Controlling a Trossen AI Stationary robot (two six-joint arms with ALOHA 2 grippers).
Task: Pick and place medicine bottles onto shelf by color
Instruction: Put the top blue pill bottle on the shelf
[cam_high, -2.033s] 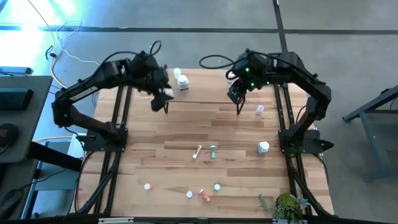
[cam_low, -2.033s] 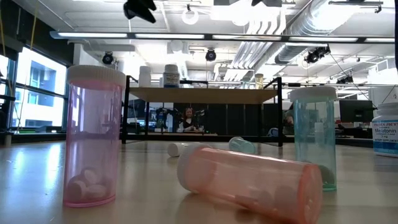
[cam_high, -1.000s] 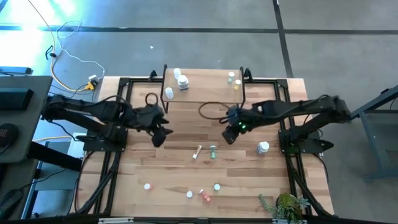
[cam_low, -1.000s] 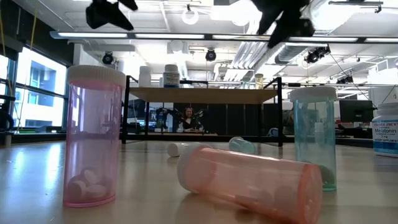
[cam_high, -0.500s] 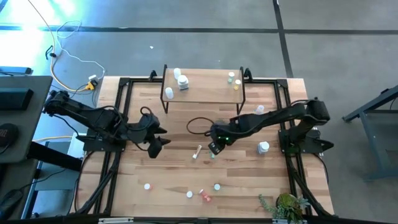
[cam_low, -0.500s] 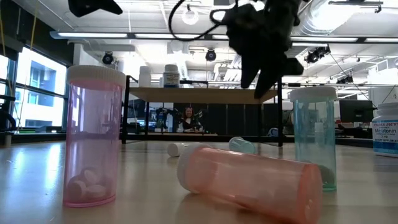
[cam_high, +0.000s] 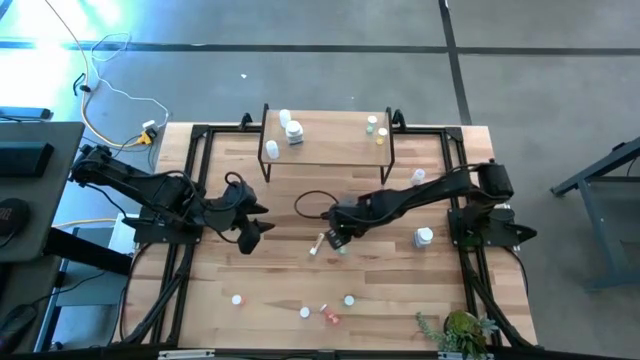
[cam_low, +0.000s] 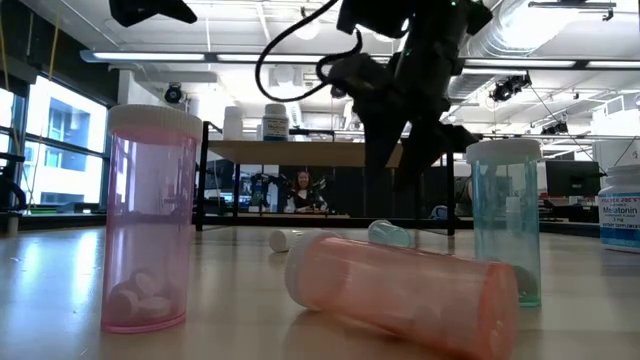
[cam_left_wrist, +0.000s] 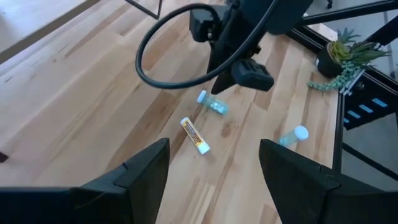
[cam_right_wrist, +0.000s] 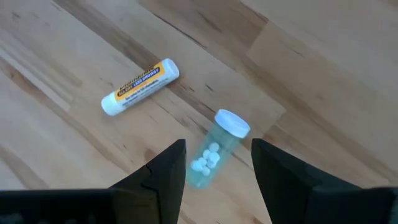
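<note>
Two bottles lying mid-table: green vial (cam_right_wrist: 213, 151), yellow-labelled tube (cam_right_wrist: 139, 86) beside it
Right gripper (cam_high: 335, 237): fingers apart, over the vial
Left gripper (cam_high: 250, 233): apart, empty
Shelf (cam_high: 327, 147): far edge, bottles on top
Tabletop (cam_high: 300, 205): pale wood planks
Room: grey floor

A: Item one?
B: Large wooden tabletop (cam_high: 300, 290), pale planks, set in a black metal frame (cam_high: 190, 260).

A: On its near right corner?
B: Small green potted plant (cam_high: 460, 328); also seen from the left wrist (cam_left_wrist: 342, 56).

A: Off the table?
B: Grey floor (cam_high: 330, 70) with white cables (cam_high: 100, 70) on the left, and a dark desk (cam_high: 30, 180) at the left edge.

A: Room behind?
B: A person (cam_low: 302, 192) seated far off, ceiling ducts (cam_low: 520, 40), bright windows (cam_low: 60, 150) on the left.
</note>
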